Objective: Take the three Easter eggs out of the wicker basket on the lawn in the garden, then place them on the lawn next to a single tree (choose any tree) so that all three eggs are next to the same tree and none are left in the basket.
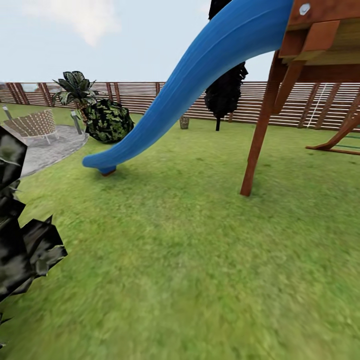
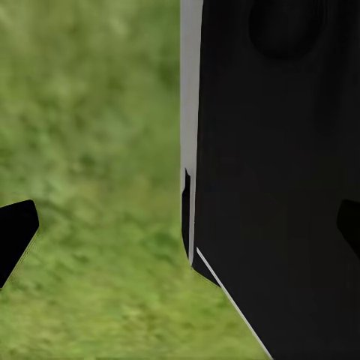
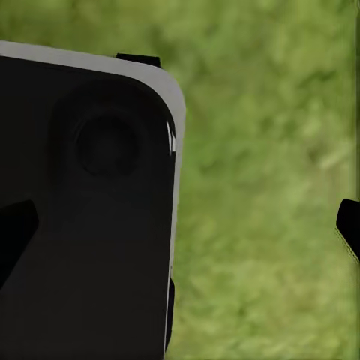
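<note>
Lawn (image 1: 200, 260) of mottled green grass, flat and wide, spread below both grippers. Small tan wicker basket (image 1: 184, 122), bucket-shaped, far off by the slatted wooden fence (image 1: 150, 95), beyond a smooth blue curved slide (image 1: 200, 75) on reddish timber posts (image 1: 257, 135). Left gripper (image 2: 180, 225): black fingertips spread wide apart, pointed down beside a dark grey-edged robot body panel (image 2: 277, 187). Right gripper (image 3: 180, 225): likewise wide apart, nothing between, over grass.

Mottled green lawn (image 1: 190, 250) seen spread wide and flat. Foot of blue slide (image 1: 107, 167) rested on grass; brown wooden post (image 1: 255, 145) of play frame planted nearby. Small wicker basket (image 1: 184, 122) set far off near slatted fence (image 1: 150, 95). Grey paved patch (image 1: 50, 147) bordered at left.
</note>
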Available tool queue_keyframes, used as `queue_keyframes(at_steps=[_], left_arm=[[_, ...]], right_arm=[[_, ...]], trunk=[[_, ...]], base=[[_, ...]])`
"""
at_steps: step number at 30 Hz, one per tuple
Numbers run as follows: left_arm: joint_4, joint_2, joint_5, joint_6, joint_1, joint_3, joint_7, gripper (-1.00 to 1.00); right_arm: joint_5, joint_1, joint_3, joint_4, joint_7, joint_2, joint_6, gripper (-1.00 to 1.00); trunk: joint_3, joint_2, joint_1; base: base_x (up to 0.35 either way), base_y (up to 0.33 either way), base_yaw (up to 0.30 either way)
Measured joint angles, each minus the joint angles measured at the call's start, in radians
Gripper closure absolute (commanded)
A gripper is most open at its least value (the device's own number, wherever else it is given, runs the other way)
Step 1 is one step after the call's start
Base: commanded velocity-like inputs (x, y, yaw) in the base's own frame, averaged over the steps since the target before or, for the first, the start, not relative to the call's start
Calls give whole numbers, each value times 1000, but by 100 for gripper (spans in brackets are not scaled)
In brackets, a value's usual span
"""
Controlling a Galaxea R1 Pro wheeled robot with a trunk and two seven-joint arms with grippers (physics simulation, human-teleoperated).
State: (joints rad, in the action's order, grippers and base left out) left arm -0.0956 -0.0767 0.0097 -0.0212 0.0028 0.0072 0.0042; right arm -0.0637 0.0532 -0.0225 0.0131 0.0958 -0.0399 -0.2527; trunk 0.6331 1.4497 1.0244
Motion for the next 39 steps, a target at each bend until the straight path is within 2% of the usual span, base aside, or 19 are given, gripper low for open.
queue_keyframes(at_steps=[39], left_arm=[[0,0,0,0,0,0,0,-100]], right_arm=[[4,0,1,4,8,3,-5,-100]], trunk=[[0,0,0]], base=[[322,0,0]])
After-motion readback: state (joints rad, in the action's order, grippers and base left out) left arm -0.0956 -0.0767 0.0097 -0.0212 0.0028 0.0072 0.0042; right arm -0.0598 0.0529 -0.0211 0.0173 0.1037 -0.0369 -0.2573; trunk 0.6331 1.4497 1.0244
